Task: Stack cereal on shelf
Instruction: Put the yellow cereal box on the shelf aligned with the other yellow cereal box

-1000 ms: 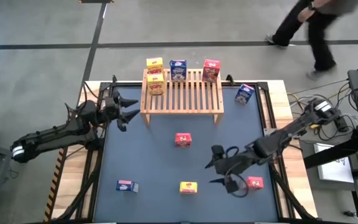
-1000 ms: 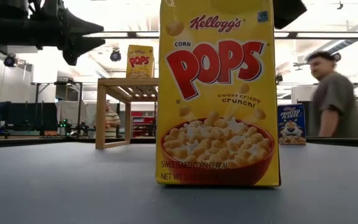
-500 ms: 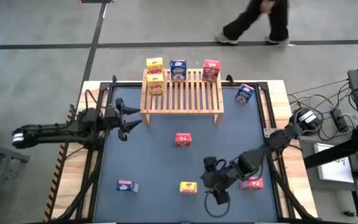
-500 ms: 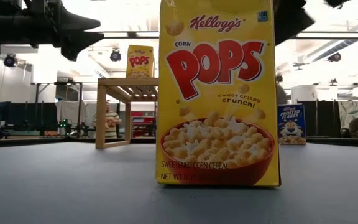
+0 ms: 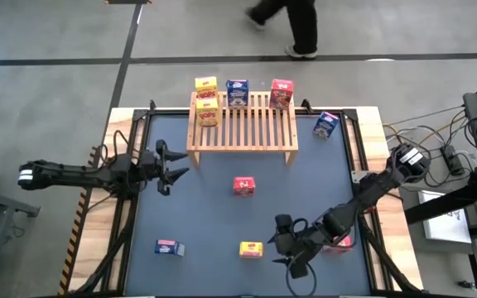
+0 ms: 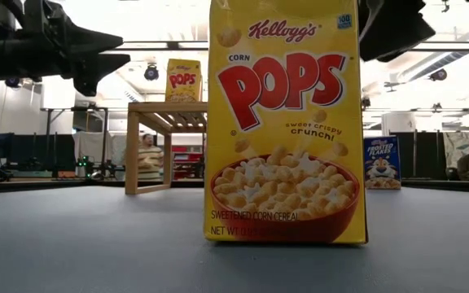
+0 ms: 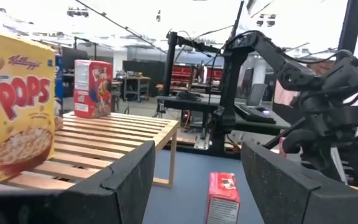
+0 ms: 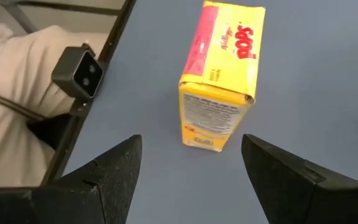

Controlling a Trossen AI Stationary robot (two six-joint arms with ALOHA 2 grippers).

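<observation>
Clearly the right gripper [image 5: 291,251] is the one placed for the next pick: it hangs low over the near part of the table [image 5: 205,215] with its jaws spread wide and nothing between them, and the yellow box [image 5: 251,248] stands just beside it, toward the table's left. In the right wrist view that same box [image 8: 222,74] sits straight ahead of the fingers [image 8: 107,171], centred in the gap but not yet between them, with its narrow side panel turned to the camera. Its broad faces seem to run along the line of approach, so the jaws look set to close across the thin dimension if the arm simply goes forward and down; this is my reading. A red box [image 5: 339,242] lies just behind the right arm, partly hidden by it. The left gripper [image 5: 172,167] hovers near the shelf's left front leg, also open and empty, pointing toward the table's middle, where another red box [image 5: 243,185] stands alone; it is the left arm's nearest loose box. The shelf [image 5: 243,124] sits at the far side and carries boxes already: two yellow ones at its left end, a blue box [image 5: 237,93] and a red one [image 5: 281,93] along its back edge. Another blue box [image 5: 325,125] rests on the table right of the shelf, and one more [image 5: 167,247] lies near the front left. A person walks past beyond the table.
</observation>
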